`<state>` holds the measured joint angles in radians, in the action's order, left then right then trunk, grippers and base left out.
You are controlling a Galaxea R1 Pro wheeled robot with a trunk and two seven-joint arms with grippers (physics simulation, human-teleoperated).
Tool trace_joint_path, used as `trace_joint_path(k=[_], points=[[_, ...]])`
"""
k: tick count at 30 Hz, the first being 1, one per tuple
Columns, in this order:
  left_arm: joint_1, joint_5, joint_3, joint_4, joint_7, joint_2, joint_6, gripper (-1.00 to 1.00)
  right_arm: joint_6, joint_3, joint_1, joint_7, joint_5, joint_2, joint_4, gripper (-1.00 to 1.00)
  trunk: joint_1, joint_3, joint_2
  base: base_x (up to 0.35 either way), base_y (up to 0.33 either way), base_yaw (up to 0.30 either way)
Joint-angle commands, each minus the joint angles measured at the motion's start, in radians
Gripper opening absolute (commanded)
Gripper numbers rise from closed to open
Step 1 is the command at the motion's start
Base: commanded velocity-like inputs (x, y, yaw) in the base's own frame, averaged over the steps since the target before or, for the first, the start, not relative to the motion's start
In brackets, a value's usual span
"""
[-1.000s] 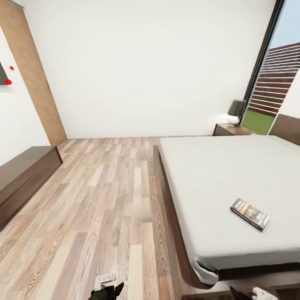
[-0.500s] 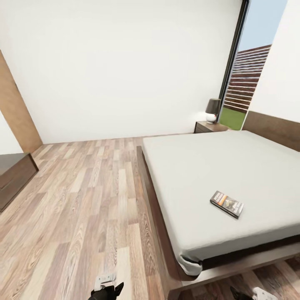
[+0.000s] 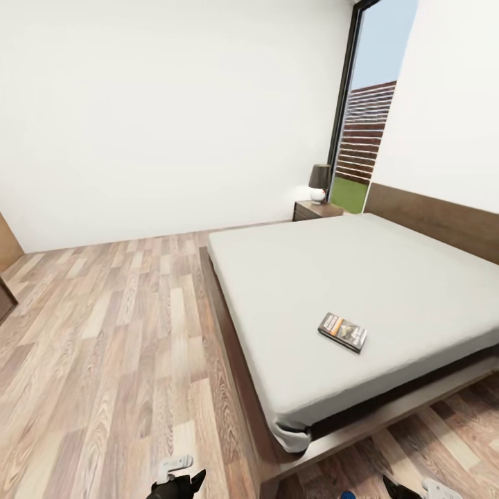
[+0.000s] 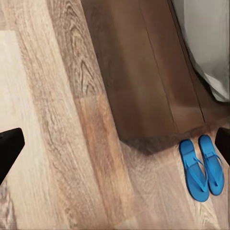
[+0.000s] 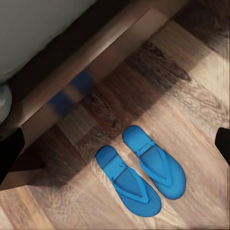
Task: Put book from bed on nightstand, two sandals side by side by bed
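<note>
White-walled bedroom, wood-plank floor (image 3: 104,346). Both end effectors, left (image 3: 181,479) and right (image 3: 416,488), hang low with fingers spread, holding nothing. The book (image 3: 342,331) lies on the bed (image 3: 333,277), well ahead of the right end effector. Both sandals (image 5: 140,170) lie side by side below it, by the bed frame. Step in hand, by judgement: approach; next, reach for the book, then carry it to the far nightstand (image 3: 315,208).

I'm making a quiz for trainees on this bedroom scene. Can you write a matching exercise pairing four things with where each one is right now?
Things:
1. book
2. sandals
3. lamp
4. nightstand

Places:
A. on the wood floor by the bed frame's corner
B. beside the bed's far corner, near the window
C. lying flat on the mattress
D. standing on the nightstand

Pairs: 1-C, 2-A, 3-D, 4-B
</note>
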<state>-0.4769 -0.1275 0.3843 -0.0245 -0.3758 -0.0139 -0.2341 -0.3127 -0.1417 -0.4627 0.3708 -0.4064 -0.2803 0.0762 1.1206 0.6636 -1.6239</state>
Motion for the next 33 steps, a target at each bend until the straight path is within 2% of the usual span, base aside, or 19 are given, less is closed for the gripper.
trace_joint_path(k=[1,4,9,33], points=[[0.0,-0.011,0.008,0.0,-0.002,0.0,-0.004,1.0,-0.005,-0.008,-0.002,0.008,-0.002,0.0,0.005,1.0,-0.004,-0.002,0.007,0.0,0.0,-0.282],[0.0,-0.011,0.008,0.0,-0.002,0.0,-0.004,1.0,-0.005,-0.008,-0.002,0.008,-0.002,0.0,0.005,1.0,-0.016,-0.012,0.028,0.0,0.0,-0.282],[0.0,-0.011,0.008,0.0,-0.002,0.0,-0.004,1.0,-0.005,-0.008,-0.002,0.008,-0.002,0.0,0.005,1.0,-0.016,-0.012,0.028,0.0,0.0,-0.282],[0.0,-0.011,0.008,0.0,-0.002,0.0,-0.004,1.0,-0.005,-0.009,-0.002,0.011,-0.003,-0.007,0.005,1.0,-0.108,-0.087,0.196,0.0,0.0,-0.282]])
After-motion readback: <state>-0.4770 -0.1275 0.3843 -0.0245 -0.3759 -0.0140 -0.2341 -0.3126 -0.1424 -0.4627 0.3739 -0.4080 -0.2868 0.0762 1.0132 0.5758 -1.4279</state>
